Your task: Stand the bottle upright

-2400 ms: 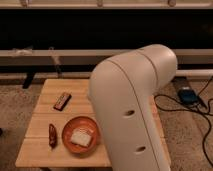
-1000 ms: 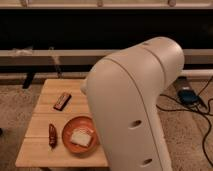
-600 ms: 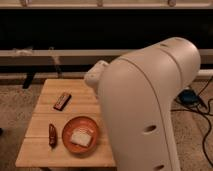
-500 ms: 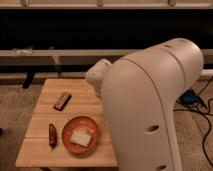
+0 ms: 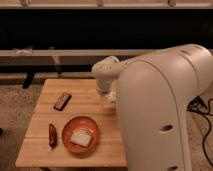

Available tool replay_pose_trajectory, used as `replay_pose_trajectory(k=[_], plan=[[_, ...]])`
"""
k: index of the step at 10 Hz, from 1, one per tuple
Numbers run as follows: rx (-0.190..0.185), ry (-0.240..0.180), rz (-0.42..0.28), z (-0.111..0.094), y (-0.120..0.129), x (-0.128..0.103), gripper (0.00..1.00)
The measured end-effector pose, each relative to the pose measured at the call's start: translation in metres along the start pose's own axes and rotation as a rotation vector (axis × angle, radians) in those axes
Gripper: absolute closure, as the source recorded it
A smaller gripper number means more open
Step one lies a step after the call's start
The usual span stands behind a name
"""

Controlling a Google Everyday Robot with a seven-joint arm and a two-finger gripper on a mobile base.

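The bottle is out of view; no pale bottle shows on the visible part of the wooden table (image 5: 45,150). My big white arm (image 5: 160,105) fills the right half of the camera view and covers the table's right side. A rounded white joint of the arm (image 5: 106,74) hangs over the table's back middle. My gripper is in view just left of the arm's body, and it is shut.
A brown bar (image 5: 62,101) lies at the table's left back. A dark brown slender item (image 5: 52,135) lies at the front left, beside an orange bowl (image 5: 67,131) holding a pale square piece (image 5: 81,138). Cables (image 5: 201,107) trail on the floor to the right.
The arm has swung to the right, uncovering more of the table's middle. Its rounded joint now shows over the table's back. The things on the table have not moved.
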Motion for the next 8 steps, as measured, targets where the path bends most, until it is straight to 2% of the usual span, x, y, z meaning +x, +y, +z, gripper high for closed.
replay_pose_trajectory(k=[4,8], plan=[[0.013,-0.062,0.022,-0.008,-0.005,0.000,1.00],[0.021,-0.142,0.063,-0.016,-0.010,0.007,1.00]])
